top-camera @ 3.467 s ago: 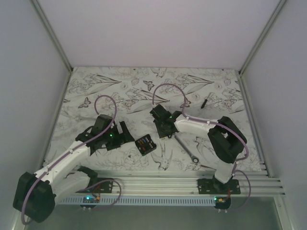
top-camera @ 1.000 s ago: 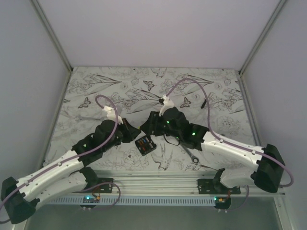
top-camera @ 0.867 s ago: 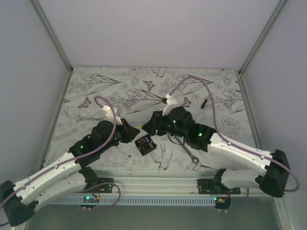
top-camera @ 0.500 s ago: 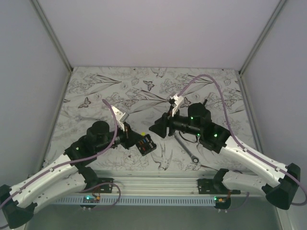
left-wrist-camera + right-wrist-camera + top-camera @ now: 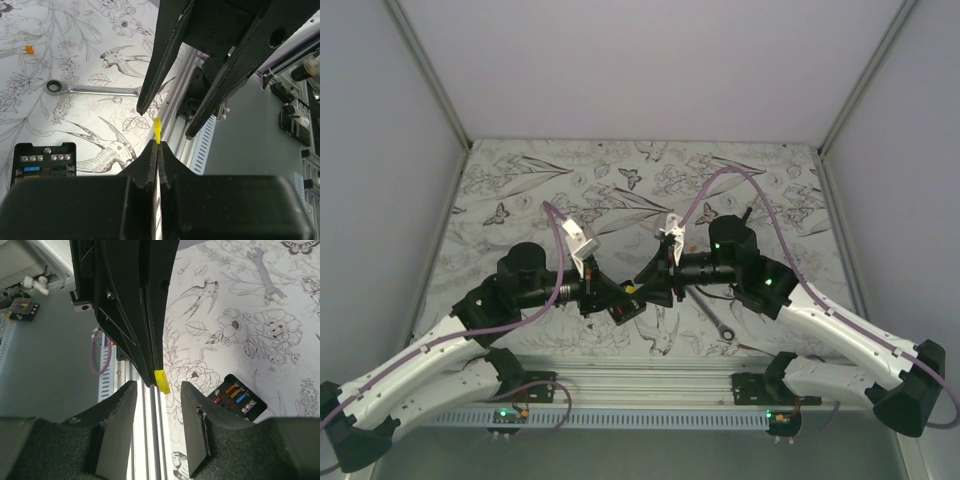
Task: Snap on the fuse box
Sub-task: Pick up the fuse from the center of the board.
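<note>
Near the table's front rail (image 5: pixel 650 375), the small black square plastic fuse box (image 5: pixel 237 396) lies flat and open-faced on the flower-printed white cloth (image 5: pixel 570 180). Its compartments hold rows of tiny orange, blue and yellow fuses, and a red one shows in the left wrist view. Over it, seen from overhead, the left gripper (image 5: pixel 157 146) has its fingers pressed together on a tiny yellow plastic fuse (image 5: pixel 161 380) that sticks out past the tips. The right gripper (image 5: pixel 157 388) faces it with fingers apart, one on either side of the yellow fuse, a gap showing on both sides. Half a second ago the two grippers hung apart, flanking a fuse box in plain sight; now their tips meet over it and hide most of it from overhead. The fuse box itself has not shifted. It sits askew to the rail, its long axis running diagonally in the right wrist view. Just beyond, to the right, lies a silver metal ring-ended wrench (image 5: pixel 92 90); farther back, a small thin black stick (image 5: pixel 745 214).
</note>
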You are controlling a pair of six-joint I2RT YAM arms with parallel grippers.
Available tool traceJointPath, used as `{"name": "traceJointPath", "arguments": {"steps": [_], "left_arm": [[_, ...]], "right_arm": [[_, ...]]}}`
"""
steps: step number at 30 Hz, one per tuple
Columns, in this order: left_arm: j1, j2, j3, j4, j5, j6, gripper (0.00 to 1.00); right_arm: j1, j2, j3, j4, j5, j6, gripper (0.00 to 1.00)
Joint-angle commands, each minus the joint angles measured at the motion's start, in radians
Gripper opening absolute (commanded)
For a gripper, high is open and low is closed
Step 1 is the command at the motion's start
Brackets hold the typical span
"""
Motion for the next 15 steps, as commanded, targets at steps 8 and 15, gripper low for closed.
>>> {"name": "traceJointPath", "arguments": {"steps": [8,15], "left_arm": [[0.000,0.003,0.029,0.027,0.098,0.019,0.00],[-0.002,0.010,0.025,0.029,0.113,0.019,0.00]], "right_arm": [[-0.006,0.025,0.035,-0.002,-0.113,-0.054,0.36],[-0.007,0.025,0.031,0.012,-0.115,-0.051,0.23]]}}
